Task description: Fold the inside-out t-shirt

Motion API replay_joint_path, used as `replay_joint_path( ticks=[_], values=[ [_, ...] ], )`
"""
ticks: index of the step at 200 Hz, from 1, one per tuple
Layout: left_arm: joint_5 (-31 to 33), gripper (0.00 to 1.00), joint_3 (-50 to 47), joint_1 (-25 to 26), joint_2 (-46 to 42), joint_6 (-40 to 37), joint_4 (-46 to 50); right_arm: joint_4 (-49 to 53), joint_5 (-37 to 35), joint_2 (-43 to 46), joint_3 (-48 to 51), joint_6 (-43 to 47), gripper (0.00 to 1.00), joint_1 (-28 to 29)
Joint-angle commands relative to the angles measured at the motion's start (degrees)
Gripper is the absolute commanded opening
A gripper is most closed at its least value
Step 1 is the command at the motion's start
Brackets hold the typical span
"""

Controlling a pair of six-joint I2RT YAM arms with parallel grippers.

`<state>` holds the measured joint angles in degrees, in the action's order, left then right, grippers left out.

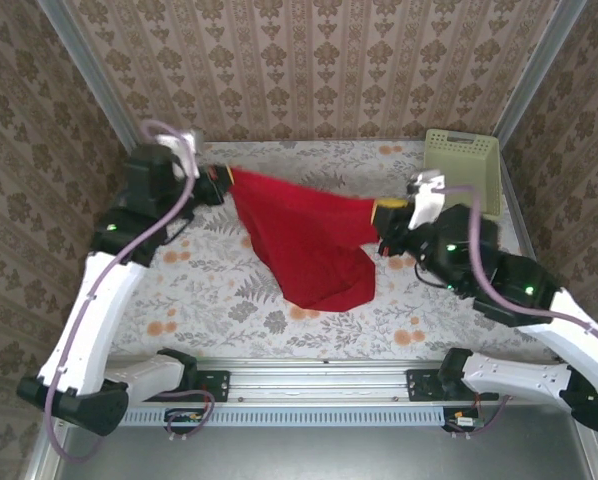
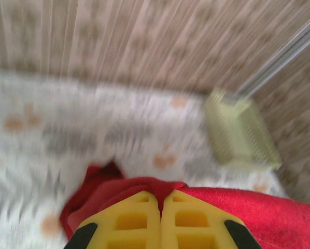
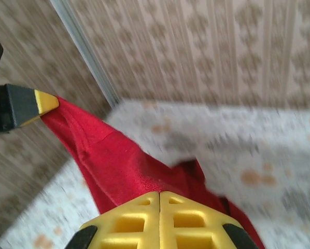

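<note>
Red cloth, the inside-out t-shirt [image 1: 309,245], hangs stretched between the two pincers above the tabletop [image 1: 209,300], which carries a floral cover.

Left pincer [image 1: 224,180]: the yellow fingers are pressed together on the shirt's upper left edge. No gap shows between them in the left wrist view, where the red hem emerges just ahead of the fingertips and runs off to their right. From this pincer the top edge of the shirt runs taut and slightly downward to the right pincer [image 1: 377,210]. Below that edge the cloth falls in a narrowing drape toward the near side. Its lower end appears to rest bunched on the tabletop, between the two pincers and nearer the arm bases than either.

Right pincer: the fingers are likewise closed tight, on the shirt's upper right edge. In the right wrist view the two yellow fingers meet along a thin seam. The red cloth rises from their tips and stretches up and leftward to the tip of the other pincer, seen at the far left of that view. Both wrist views are blurred.

Pale green slatted basket [image 1: 464,165]: it lies on the tabletop beyond and to the right of the right pincer, apart from the shirt, close to the patterned back wall [image 1: 319,70]. In the left wrist view it sits ahead and to the right of the fingertips.
</note>
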<state>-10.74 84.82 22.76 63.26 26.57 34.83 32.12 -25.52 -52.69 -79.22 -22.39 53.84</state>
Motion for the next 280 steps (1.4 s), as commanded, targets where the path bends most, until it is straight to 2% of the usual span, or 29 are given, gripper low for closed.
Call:
replay_joint_path(
  ticks=[1,18,40,60,78,104,128,151,167,203,240,252,271,280],
  values=[
    [2.6,0.00,1.0,1.8,-3.0,-3.1,0.9,-1.1,-2.5,0.2,0.9,3.1,0.00,0.0],
    [3.5,0.00,-3.9,2.9,-0.1,-3.0,3.5,0.6,-4.4,-2.1,8.2,-2.0,0.00,-1.3],
    [3.9,0.00,-9.3,2.3,2.1,-2.8,6.3,1.9,-0.9,-7.1,17.5,-10.1,0.00,-2.2],
    [6.5,0.00,-8.9,0.8,-0.6,-4.5,7.7,-1.2,3.4,-7.6,20.9,-11.8,0.00,-2.8],
    [7.7,0.00,-3.7,-2.3,-2.3,-6.5,10.9,-4.1,6.2,-8.6,17.9,-11.1,0.00,-3.7],
    [10.7,0.00,8.4,-5.8,-1.8,-9.9,16.2,-5.0,10.3,-12.4,8.3,-7.5,0.00,-2.6],
    [12.0,0.00,20.4,-6.4,-0.2,-12.2,19.7,-3.2,8.6,-13.4,1.8,-5.2,0.00,-1.7],
    [6.9,0.00,24.1,-6.1,1.9,-11.0,19.5,2.0,3.8,-12.0,1.5,-6.5,0.00,-4.4],
    [4.1,0.00,20.4,-2.7,2.8,-9.5,17.1,4.8,3.7,-9.0,5.8,-9.2,0.00,-9.1],
    [5.8,0.00,3.8,14.4,6.5,-5.6,6.3,10.2,3.6,-0.7,18.5,-13.2,0.00,-18.6],
    [2.4,0.00,-11.2,26.3,15.4,2.5,-8.5,16.5,1.2,2.7,29.0,-17.2,0.00,-26.1],
    [0.5,0.07,-13.0,29.5,19.2,4.4,-11.5,16.2,2.1,2.8,31.7,-17.3,0.00,-28.3],
    [-0.1,0.26,-14.3,31.5,22.7,5.4,-12.3,13.4,4.3,2.3,33.8,-15.9,0.00,-29.8],
    [1.2,0.35,-15.2,31.1,22.2,5.3,-11.3,12.6,4.7,1.7,33.5,-15.4,0.15,-29.9]
  ],
)
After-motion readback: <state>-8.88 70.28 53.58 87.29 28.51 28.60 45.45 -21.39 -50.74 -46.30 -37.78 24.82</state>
